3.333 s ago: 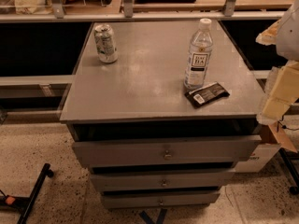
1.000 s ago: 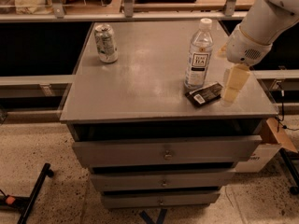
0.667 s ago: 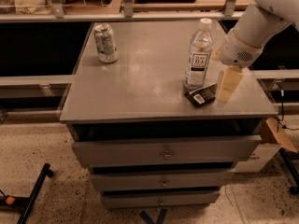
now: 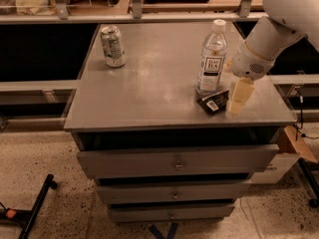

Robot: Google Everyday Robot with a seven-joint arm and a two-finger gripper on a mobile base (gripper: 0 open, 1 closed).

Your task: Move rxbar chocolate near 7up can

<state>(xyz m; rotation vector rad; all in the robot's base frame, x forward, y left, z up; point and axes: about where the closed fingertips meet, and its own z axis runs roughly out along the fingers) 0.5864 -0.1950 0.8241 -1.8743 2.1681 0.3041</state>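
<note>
Arm angled down from upper right; gripper just right of rxbar chocolate, open or closed can't tell; sits well lower than before, bar unmoved.

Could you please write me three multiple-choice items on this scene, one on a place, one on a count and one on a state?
1. The gripper is: A) far left; B) just right of the rxbar chocolate; C) down at floor level.
2. The cabinet shows how many drawer fronts? A) one; B) three; C) five.
3. The 7up can is: A) upright; B) on its side; C) crushed flat.
Answers: 1 B, it hangs low beside the bar near the front right corner. 2 B, three fronts are stacked under the top. 3 A, its metal top faces up.
</note>
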